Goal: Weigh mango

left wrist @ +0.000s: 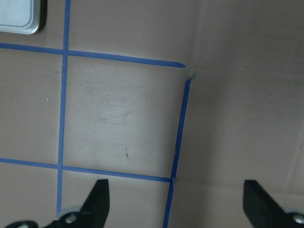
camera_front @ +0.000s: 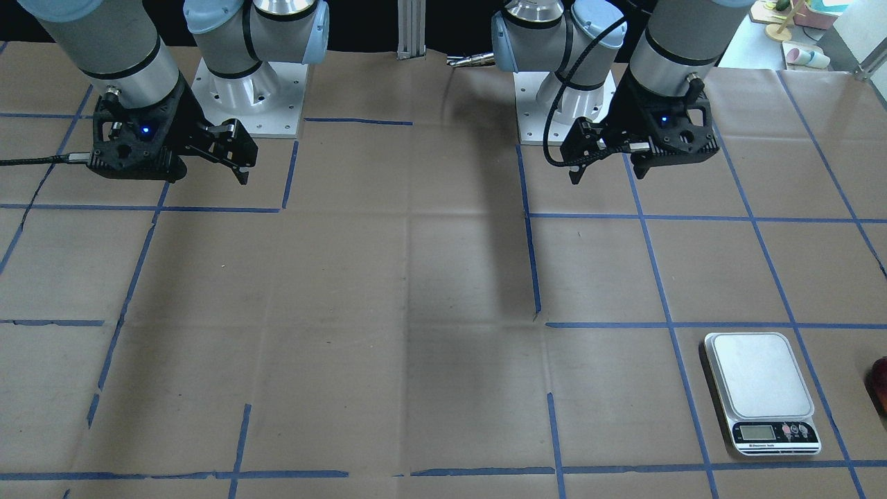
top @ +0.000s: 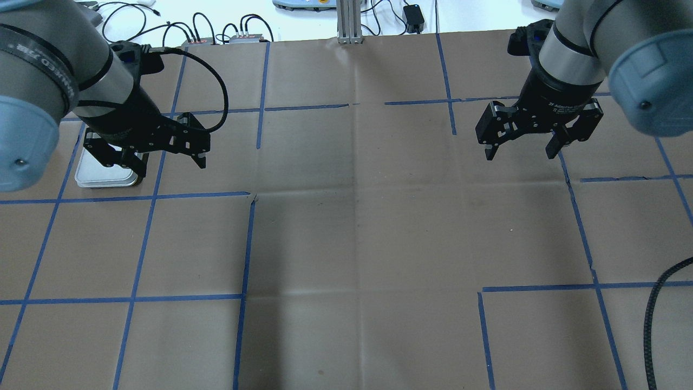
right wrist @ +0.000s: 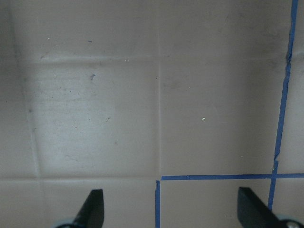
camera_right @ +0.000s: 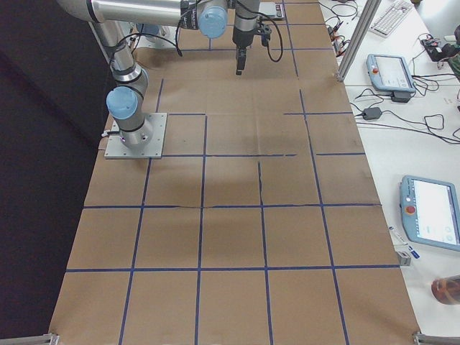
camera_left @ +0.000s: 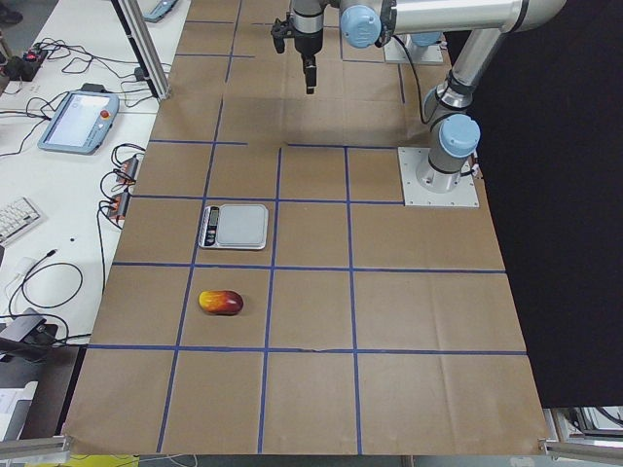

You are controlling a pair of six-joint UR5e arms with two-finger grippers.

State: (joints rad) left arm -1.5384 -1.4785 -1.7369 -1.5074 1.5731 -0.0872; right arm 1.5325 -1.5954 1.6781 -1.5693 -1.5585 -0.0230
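Mango (camera_left: pixel 221 303) untouched; left pincer (camera_front: pixel 606 173), right pincer (top: pixel 520 154) wide open, empty.

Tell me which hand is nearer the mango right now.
Left. The left hand hovers open on the mango's side, back toward the robot from the scale; the right hand hangs open over the opposite side, much farther off.

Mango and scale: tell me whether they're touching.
Apart. The exterior left view shows the mango lying on the paper, with bare paper and a blue tape line between it and the scale.
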